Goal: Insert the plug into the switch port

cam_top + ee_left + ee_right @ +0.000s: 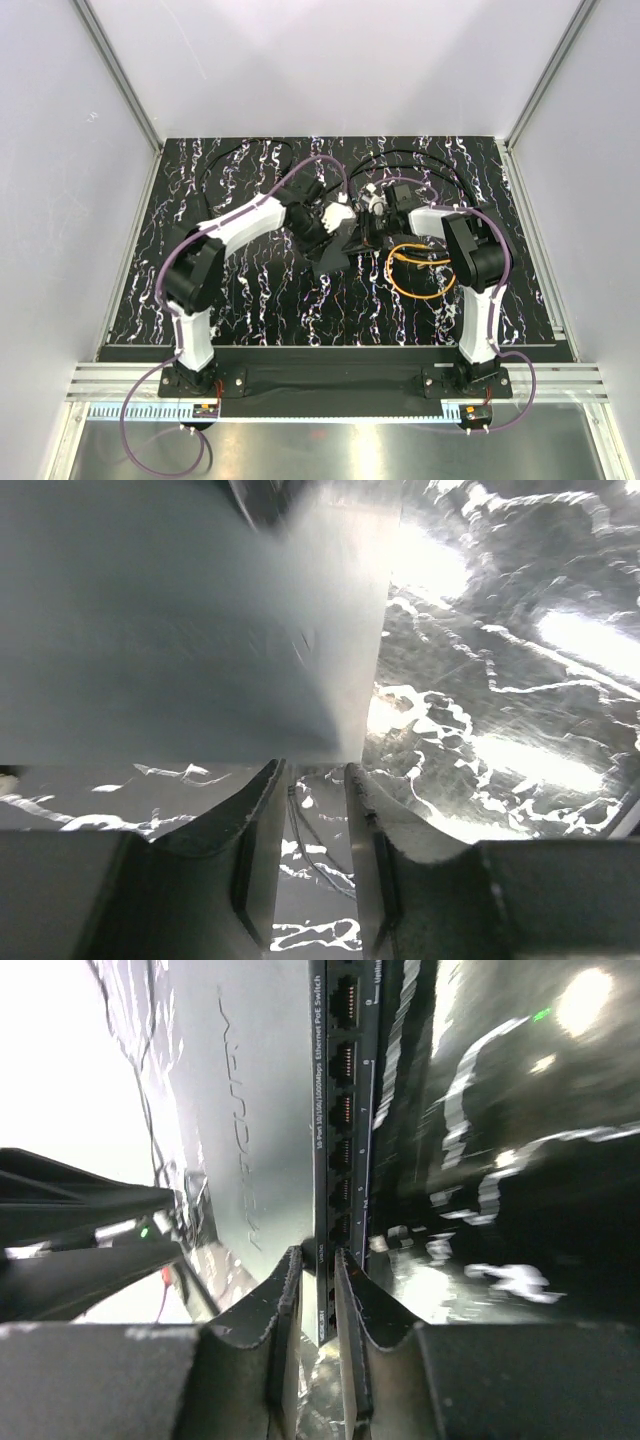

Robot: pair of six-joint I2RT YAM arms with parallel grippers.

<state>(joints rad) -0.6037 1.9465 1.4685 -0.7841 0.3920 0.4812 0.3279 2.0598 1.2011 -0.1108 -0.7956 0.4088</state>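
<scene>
The switch [255, 1110] is a flat matte-black box with a row of ports [342, 1110] along its narrow edge. My right gripper [318, 1260] is shut on the end of that port edge and holds the box on edge. In the top view the switch [333, 252] hangs between both grippers at mid-table. My left gripper [315, 772] has a narrow empty gap between its fingers, with its tips right at the box's flat face [170, 630]. The orange coiled cable [420, 268] lies on the mat under my right arm. Its plug tip is too small to make out.
Thin black cables [400, 158] loop across the back of the black marbled mat [250, 300], and one shows between the left fingers [320, 840]. White walls and aluminium rails [120, 90] enclose the mat.
</scene>
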